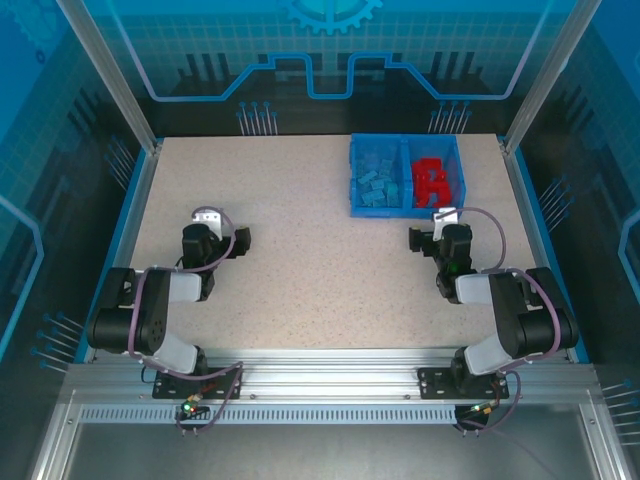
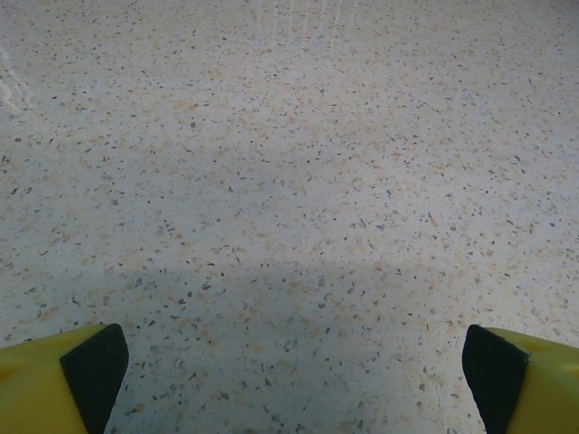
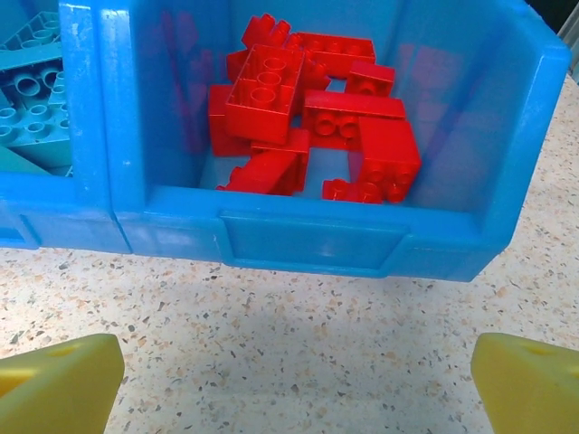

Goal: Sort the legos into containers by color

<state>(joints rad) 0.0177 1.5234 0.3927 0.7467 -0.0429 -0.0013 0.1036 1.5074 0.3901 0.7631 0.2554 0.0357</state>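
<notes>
While the bin (image 3: 308,244) holds red legos (image 3: 308,117) right and blue legos (image 3: 32,99) left, the right gripper (image 3: 294,380) hovers just before it, fingers spread; the left gripper (image 2: 289,371), well away, gapes empty.

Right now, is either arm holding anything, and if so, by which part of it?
Nothing is held. The left fingers stand open over the table; the right fingers stand open in front of the bin, the red legos lying inside it.
</notes>
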